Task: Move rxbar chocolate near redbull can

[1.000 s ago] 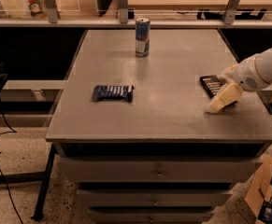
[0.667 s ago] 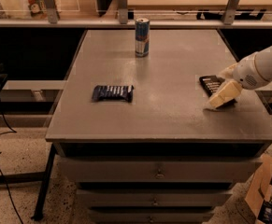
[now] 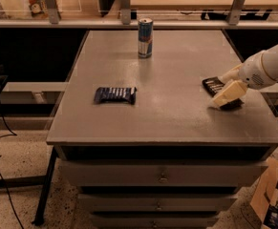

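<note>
The claw [image 3: 223, 90] has barely moved, still at the dark bar [image 3: 210, 84] at the tabletop's [image 3: 176, 120] 3 o'clock, open or shut I cannot tell, far from the can [image 3: 145, 37] at 12 o'clock.

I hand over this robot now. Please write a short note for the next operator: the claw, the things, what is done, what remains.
Claw: low at the right side of the table, at the dark chocolate bar; grip unclear.
Can: upright at the back, middle.
Blue bar: front left, not part of the job.
Done: the claw is at the bar.
Left: the bar lies far from the can; bring it beside the can.
</note>
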### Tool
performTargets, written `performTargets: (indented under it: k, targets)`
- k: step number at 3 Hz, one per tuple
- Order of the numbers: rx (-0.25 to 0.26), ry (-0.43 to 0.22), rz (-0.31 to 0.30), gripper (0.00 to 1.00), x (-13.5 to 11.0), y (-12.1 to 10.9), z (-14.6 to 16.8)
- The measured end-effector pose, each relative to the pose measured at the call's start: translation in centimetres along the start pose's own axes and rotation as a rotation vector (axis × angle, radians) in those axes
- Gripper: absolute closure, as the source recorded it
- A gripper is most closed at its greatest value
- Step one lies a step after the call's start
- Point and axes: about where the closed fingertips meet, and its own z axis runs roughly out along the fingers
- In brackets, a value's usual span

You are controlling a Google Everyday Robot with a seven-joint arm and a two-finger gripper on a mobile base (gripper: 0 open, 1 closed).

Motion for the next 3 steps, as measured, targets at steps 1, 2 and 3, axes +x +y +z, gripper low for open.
performTargets:
  k: [1,2,3]
  targets:
    - [0.000,0.000,0.000,1.00,-0.6,-0.1,-0.8]
    - [0.000,0.000,0.000,1.00,-0.6,-0.1,-0.7]
    - [-0.029,-0.022,-0.037,1.00,-2.5,0.1,-1.5]
